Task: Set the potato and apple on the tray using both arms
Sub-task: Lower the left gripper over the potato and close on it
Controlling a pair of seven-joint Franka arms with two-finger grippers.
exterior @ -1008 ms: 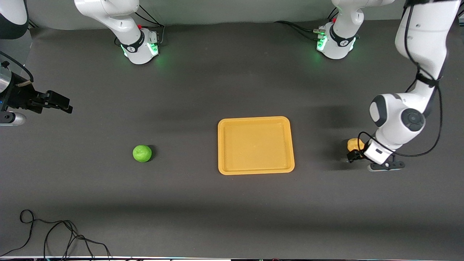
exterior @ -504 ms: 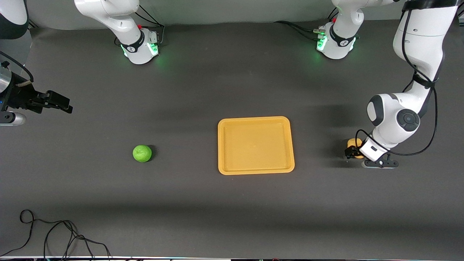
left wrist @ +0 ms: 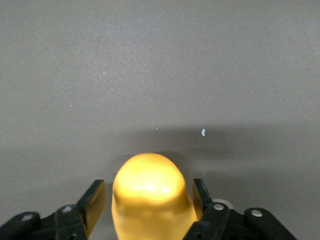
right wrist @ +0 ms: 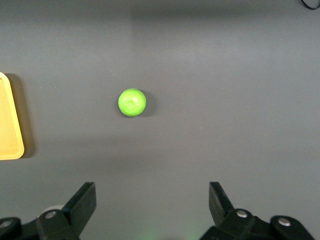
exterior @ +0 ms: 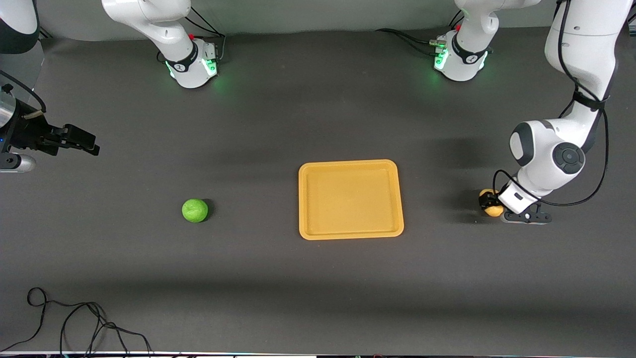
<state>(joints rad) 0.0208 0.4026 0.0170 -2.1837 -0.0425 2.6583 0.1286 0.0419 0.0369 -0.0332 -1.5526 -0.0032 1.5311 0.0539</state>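
Observation:
The glossy yellow potato (exterior: 494, 210) lies beside the tray toward the left arm's end of the table. My left gripper (exterior: 489, 203) is down on it, with its black fingers (left wrist: 95, 200) open on both sides of the potato (left wrist: 150, 190). The potato still touches the table. The round green apple (exterior: 195, 210) rests alone on the dark table, toward the right arm's end. The orange tray (exterior: 350, 162) in the middle holds nothing. My right gripper (exterior: 87, 141) waits open over the table's end; its wrist view shows the apple (right wrist: 132, 102) and a tray corner (right wrist: 10, 150).
A black cable (exterior: 74, 318) loops on the table at the corner nearest the front camera, at the right arm's end. Both arm bases (exterior: 194, 64) (exterior: 459, 57) glow green along the table's edge farthest from the front camera.
My left gripper's fingers have closed slightly from wide open around the potato, and the left wrist has shifted slightly with it. The right arm, apple and tray have not moved.

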